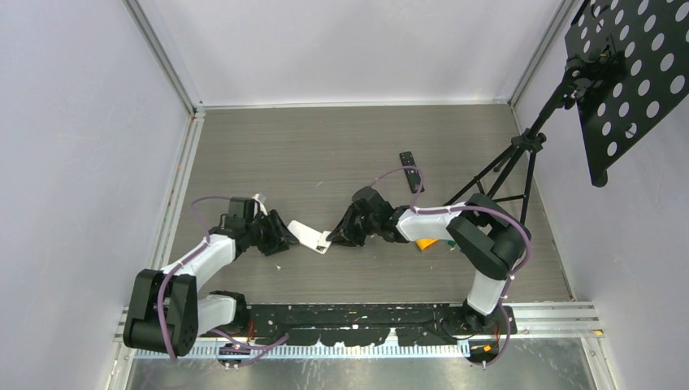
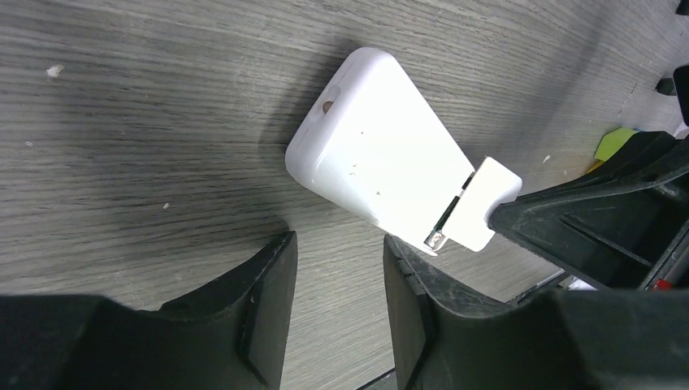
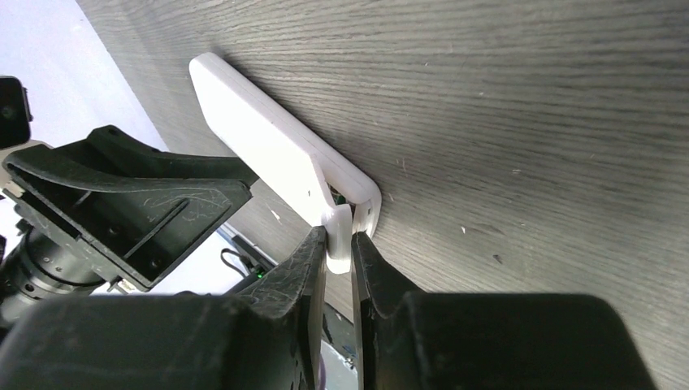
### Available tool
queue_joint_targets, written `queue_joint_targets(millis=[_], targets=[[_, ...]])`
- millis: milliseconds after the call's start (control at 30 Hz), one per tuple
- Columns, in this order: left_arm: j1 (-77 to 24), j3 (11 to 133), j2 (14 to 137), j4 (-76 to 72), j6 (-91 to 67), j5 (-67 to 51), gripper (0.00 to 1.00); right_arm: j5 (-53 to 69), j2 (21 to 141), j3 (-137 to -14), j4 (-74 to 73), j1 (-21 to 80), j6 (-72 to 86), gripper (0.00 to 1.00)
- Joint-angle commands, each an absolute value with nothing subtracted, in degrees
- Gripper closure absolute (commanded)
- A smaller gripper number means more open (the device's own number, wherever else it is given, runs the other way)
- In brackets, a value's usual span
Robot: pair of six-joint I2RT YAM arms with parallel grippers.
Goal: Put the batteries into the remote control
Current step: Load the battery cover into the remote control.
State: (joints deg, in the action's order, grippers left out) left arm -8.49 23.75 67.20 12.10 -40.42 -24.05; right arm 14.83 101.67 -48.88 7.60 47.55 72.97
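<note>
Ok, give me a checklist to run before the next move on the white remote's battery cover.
1. Right gripper gripping the white plastic battery cover: ok, its jaws are pinched on the cover's end.
2. Cover coming off the white rectangular remote: ok, it is slid partly out and a metal contact shows in the gap.
3. Left gripper bracing the remote: not ok, its fingers are apart with nothing between them and the remote lies beside them.
4. Remote resting on the grey wood-grain table: ok.
5. Batteries within reach: cannot tell, none is visible in any view.
</note>
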Motion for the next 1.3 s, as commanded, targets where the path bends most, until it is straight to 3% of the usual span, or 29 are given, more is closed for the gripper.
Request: queue_joint_targets(millis=[0, 100, 200, 300, 500, 800, 1100, 1267], targets=[[-8.35, 23.59, 65.92, 12.35, -41.63, -22.8, 0.55, 13.54, 99.54, -47.47, 12.86, 48.31, 76.3, 1.0], [-8.35, 24.29, 65.59, 13.0, -41.51, -21.69, 0.46, 13.53, 99.97, -46.24, 15.91, 48.53, 77.89, 1.0], [-8.35, 26.57, 65.28, 15.49, -40.0, -18.63, 0.27, 13.05, 99.97, -44.71, 18.76, 48.69, 79.08, 1.0], [-8.35, 28.44, 65.1, 16.45, -38.11, -15.4, 0.14, 12.6, 100.21, -43.41, 21.23, 48.84, 80.1, 1.0], [-8.35, 30.95, 66.24, 14.83, -35.86, -13.89, 0.06, 11.39, 100.86, -41.94, 24.72, 49.22, 80.59, 1.0], [-8.35, 30.01, 70.76, 5.84, -37.04, -23.37, 0.1, 11.96, 101.62, -40.84, 29.98, 49.31, 79.57, 1.0], [-8.35, 28.32, 72.61, 7.24, -38.02, -26.63, 0.43, 15.6, 98.31, -41.78, 25.48, 49.38, 69.65, 1.0], [-8.35, 26.26, 72.26, 7.46, -38.92, -26.85, 0.51, 17.52, 99.43, -41.01, 29.54, 49.31, 72.19, 1.0]])
